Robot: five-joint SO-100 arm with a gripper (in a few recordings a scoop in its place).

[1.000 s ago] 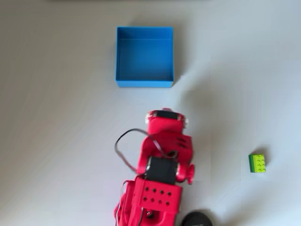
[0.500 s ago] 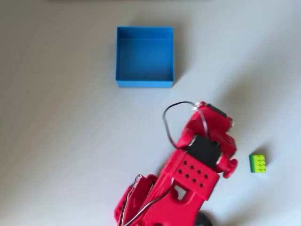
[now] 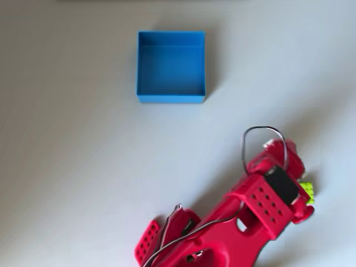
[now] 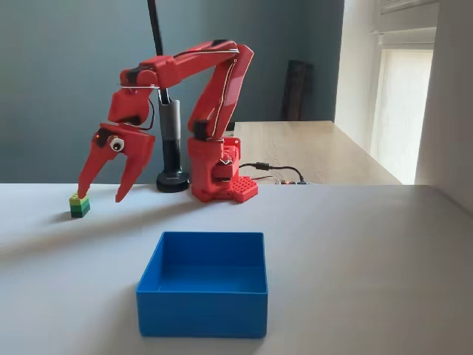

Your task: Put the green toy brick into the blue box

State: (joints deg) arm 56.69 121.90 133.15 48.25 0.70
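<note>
The green toy brick (image 4: 79, 205) sits on the white table at the left of the fixed view, lime on top and darker green below. From overhead only a sliver of the brick (image 3: 307, 191) shows beside the red arm at the lower right. My gripper (image 4: 102, 196) hangs open just above and beside the brick, fingers pointing down, nothing between them. Its left fingertip is close over the brick. The blue box (image 3: 171, 67) stands empty at the top centre of the overhead view, well apart from the gripper; in the fixed view the blue box (image 4: 203, 294) is nearest the camera.
The red arm's base (image 4: 220, 177) stands at the back of the table, with a black pole on a round foot (image 4: 172, 180) beside it and a cable (image 4: 277, 168) trailing to the right. Wide bare table lies between brick and box.
The arm has swung to the right in the overhead view, from pointing toward the box to over the brick, now mostly covering it. Brick and box have not moved.
</note>
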